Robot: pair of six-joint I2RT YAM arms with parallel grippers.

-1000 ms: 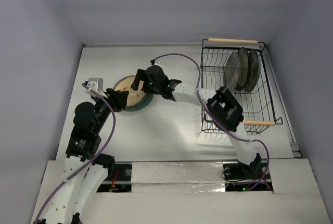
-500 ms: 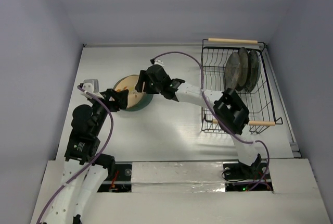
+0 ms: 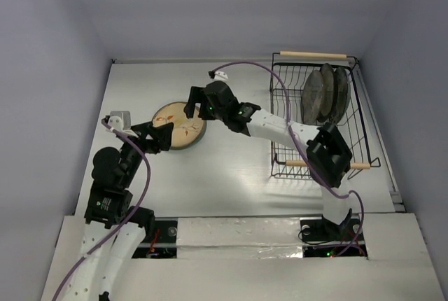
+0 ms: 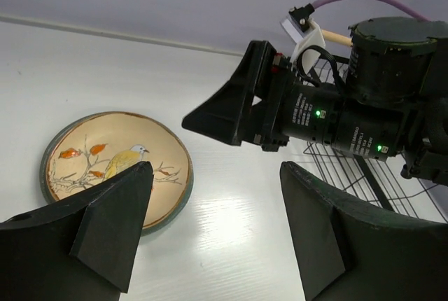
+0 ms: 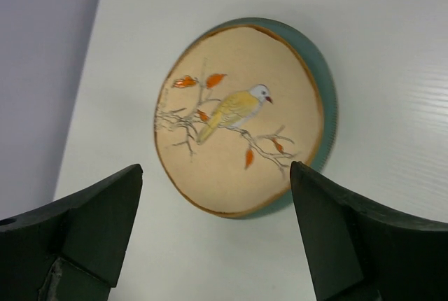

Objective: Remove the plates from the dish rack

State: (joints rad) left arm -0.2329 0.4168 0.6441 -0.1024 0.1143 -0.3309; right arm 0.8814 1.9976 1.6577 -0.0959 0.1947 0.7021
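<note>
A tan plate (image 3: pixel 178 126) painted with a bird on a branch lies flat on a teal plate (image 5: pixel 327 115) at the table's middle left. My left gripper (image 3: pixel 158 137) is open at the stack's near-left edge, with nothing between its fingers. My right gripper (image 3: pixel 194 103) hovers open just behind the stack, looking down on the tan plate (image 5: pixel 238 147). Three more plates (image 3: pixel 318 94) stand upright on edge in the back of the black wire dish rack (image 3: pixel 365 127) at the right. The left wrist view shows the tan plate (image 4: pixel 115 168) and the right gripper (image 4: pixel 231 115) above it.
The rack has wooden rod handles at its far end (image 3: pixel 313 54) and its near end (image 3: pixel 358 166). My right arm's forearm reaches across the rack's left side. Grey walls enclose the table at the back and on both sides.
The tan plate has settled onto the teal plate. My left gripper has opened and shifted slightly toward the near left. The right gripper has lifted away toward the back.
</note>
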